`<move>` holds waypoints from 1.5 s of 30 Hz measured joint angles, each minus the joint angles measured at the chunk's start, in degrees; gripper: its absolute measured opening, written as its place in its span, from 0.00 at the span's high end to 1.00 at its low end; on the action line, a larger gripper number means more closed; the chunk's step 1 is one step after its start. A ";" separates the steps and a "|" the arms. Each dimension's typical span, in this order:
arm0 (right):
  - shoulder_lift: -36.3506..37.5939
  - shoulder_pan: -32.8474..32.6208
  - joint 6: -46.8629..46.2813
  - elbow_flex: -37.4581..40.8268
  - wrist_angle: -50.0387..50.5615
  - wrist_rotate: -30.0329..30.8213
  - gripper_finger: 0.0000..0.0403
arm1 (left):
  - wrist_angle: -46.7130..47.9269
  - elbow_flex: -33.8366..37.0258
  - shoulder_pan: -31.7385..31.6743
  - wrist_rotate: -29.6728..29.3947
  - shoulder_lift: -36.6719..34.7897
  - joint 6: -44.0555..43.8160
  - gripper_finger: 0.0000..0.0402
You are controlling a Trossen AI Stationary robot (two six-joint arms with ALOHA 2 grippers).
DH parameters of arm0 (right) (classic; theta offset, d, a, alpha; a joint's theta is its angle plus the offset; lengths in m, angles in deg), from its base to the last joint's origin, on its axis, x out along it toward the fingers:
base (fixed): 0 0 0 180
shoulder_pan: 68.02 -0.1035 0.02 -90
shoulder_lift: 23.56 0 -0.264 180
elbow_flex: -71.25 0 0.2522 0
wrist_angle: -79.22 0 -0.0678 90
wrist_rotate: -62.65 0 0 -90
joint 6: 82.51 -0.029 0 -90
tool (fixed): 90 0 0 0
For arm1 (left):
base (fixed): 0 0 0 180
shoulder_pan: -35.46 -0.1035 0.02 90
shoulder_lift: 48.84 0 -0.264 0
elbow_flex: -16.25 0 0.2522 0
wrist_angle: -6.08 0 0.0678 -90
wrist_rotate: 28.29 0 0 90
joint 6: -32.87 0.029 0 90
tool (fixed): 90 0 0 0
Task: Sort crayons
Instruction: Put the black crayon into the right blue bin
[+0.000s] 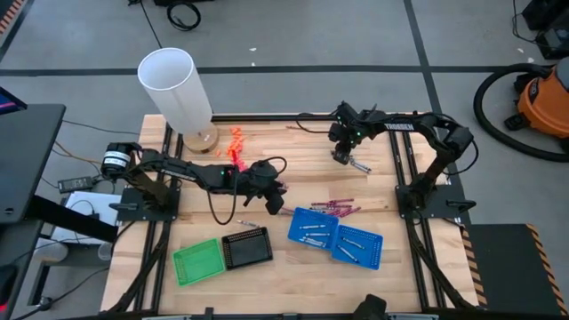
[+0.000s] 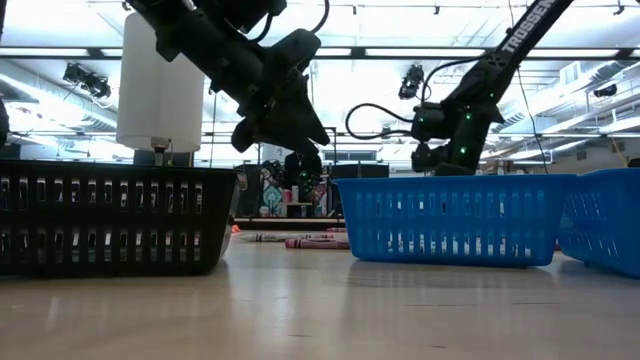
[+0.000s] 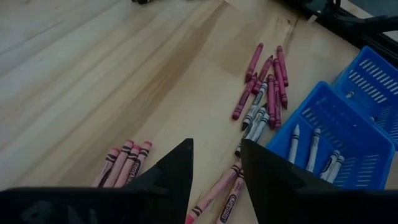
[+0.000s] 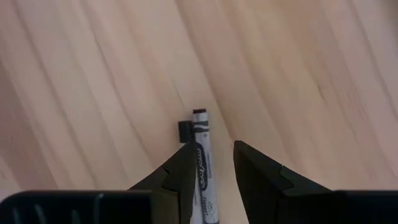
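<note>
High view: my right claw point(image 1: 348, 160) hangs over the far side of the counter point(image 1: 293, 276) with grey crayons lying under it. The left claw point(image 1: 274, 203) sits above the middle, the magenta crayons point(image 1: 338, 209) just beyond it, and the blue baskets point(image 1: 334, 235) past those.

Low view: both claws are off the counter. The left one point(image 2: 300, 160) hovers above the loose crayons point(image 2: 300, 240), between the black basket point(image 2: 110, 215) and the blue one point(image 2: 455, 215).

Left wrist view: my left claw point(image 3: 216, 180) is spread and empty. Pink crayons point(image 3: 127, 162) lie close beside one finger, and the mixed grey and magenta bunch point(image 3: 264, 93) is ahead, next to the blue basket point(image 3: 329, 137), which already has grey ones in it.

Right wrist view: the right claw point(image 4: 212, 180) is part open over two grey crayons point(image 4: 202, 155), which lie ahead between the fingers.

I judge the step in hand is picking up a grey one for the blue basket. I'd close firmly on it, travel high over the rim, and release low inside so it doesn't bounce out.
</note>
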 joint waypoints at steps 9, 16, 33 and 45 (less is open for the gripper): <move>0.00 0.35 2.85 0.67 -0.20 -1.09 0.71 | 0.00 0.00 0.24 -0.71 0.04 -0.58 0.64; 0.09 0.31 2.95 2.76 -1.15 -1.23 0.71 | 0.00 0.00 0.24 -0.92 0.09 -0.61 0.64; 0.31 -0.31 0.90 5.25 -3.50 -6.45 0.71 | 0.00 -0.02 0.30 -0.94 0.09 -1.14 0.64; 0.28 -2.17 3.26 5.29 -3.19 -1.25 0.78 | -0.02 -0.02 0.30 -0.94 0.09 -1.12 0.64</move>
